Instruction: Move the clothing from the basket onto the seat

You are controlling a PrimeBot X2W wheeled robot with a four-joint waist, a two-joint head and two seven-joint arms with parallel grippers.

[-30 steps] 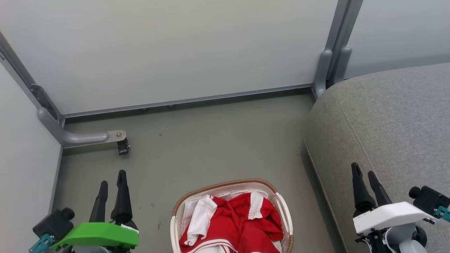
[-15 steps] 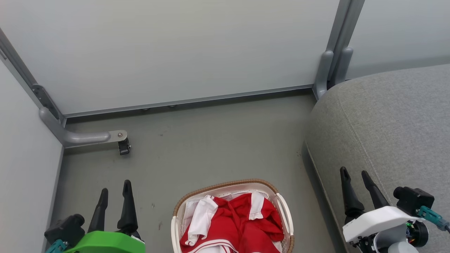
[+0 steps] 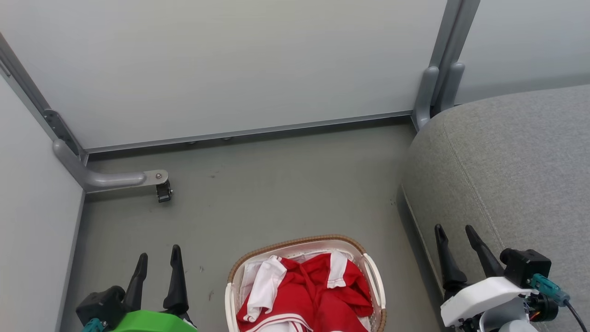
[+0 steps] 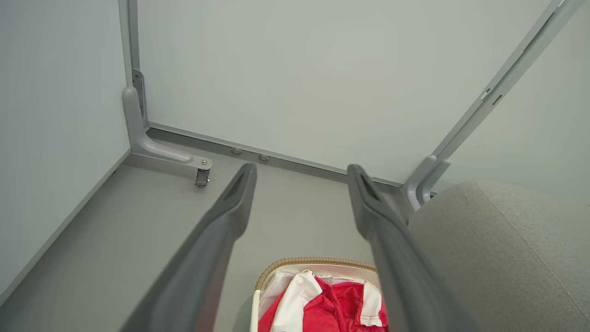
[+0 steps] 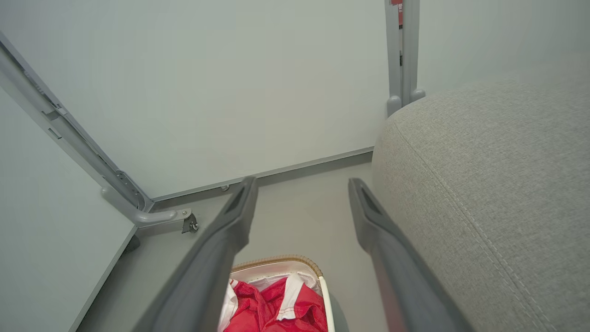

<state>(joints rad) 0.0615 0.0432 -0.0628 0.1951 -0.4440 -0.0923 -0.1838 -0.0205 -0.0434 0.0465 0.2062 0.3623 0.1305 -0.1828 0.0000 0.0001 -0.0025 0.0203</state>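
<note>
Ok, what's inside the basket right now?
Red and white clothing is heaped in the basket. The basket's bottom and anything beneath the top garments are covered, so I cannot see them.

Woven-cloth seat (image 3: 511, 166), perforated plastic basket (image 3: 372, 276)

The head view looks steeply down onto the floor (image 3: 286, 184), with the basket (image 3: 295, 240) at its bottom edge and the seat (image 3: 507, 161) along its right. Each wrist view looks forward and down from lower and closer, between the fingers of the left gripper (image 4: 300, 167) or the right gripper (image 5: 302, 180). All three share the basket's far rim, the seat's corner and the caster (image 3: 163, 191) at the floor's far left.
</note>
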